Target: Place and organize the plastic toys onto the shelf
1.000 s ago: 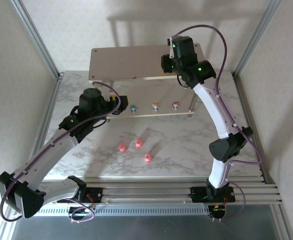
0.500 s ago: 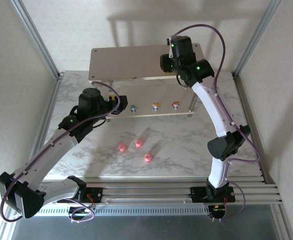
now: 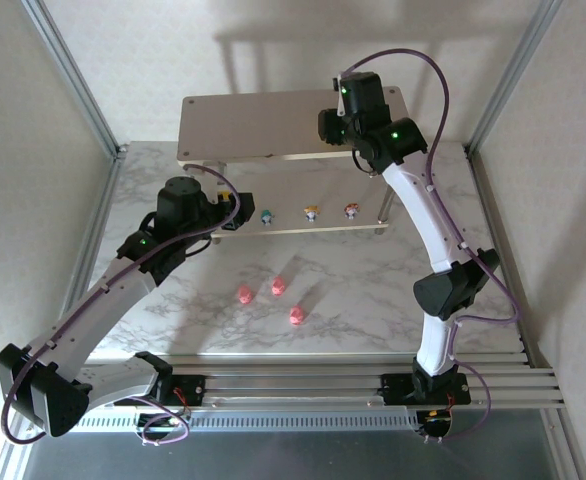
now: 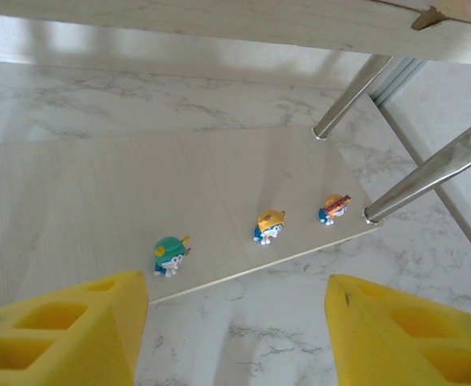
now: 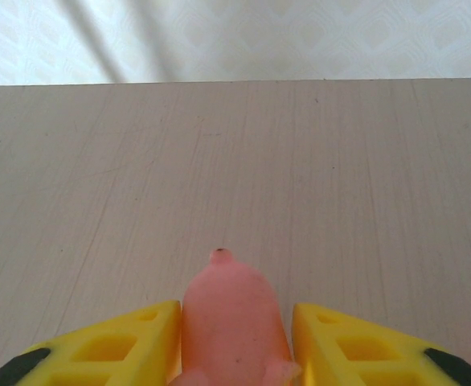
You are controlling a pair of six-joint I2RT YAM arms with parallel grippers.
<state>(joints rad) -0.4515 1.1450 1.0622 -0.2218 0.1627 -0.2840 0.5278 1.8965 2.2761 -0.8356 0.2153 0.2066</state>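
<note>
Top external: the right gripper (image 3: 335,126) hangs over the right end of the top board (image 3: 253,125) of the shelf (image 3: 198,152). The left gripper (image 3: 235,210) sits at the left end of the lower board (image 3: 288,224), where three figurines (image 3: 312,212) stand in a row. Three pigs (image 3: 278,286) lie on the table (image 3: 373,290), well apart from both grippers (the left arm is nearer them).

Left wrist: the jaws stand wide with nothing between them. The figurines are ahead and slightly right, upright near the board's front edge, and pale board stretches away to their left.

Right wrist: one pig (image 5: 231,318) lies squarely between the yellow fingers (image 5: 107,350), resting on the top board. Its long axis runs straight away from the wrist, snout toward the far edge. The fingers flank it closely, but I cannot tell whether they pinch it or have let go. This is the relation that matters: the toy is dead centre, so I judge a straight lift or pull-back would clear it without tipping. The board is flat and faintly grained, with bare room ahead and to the left, but another pink toy close by at the right edge of the view.
</note>
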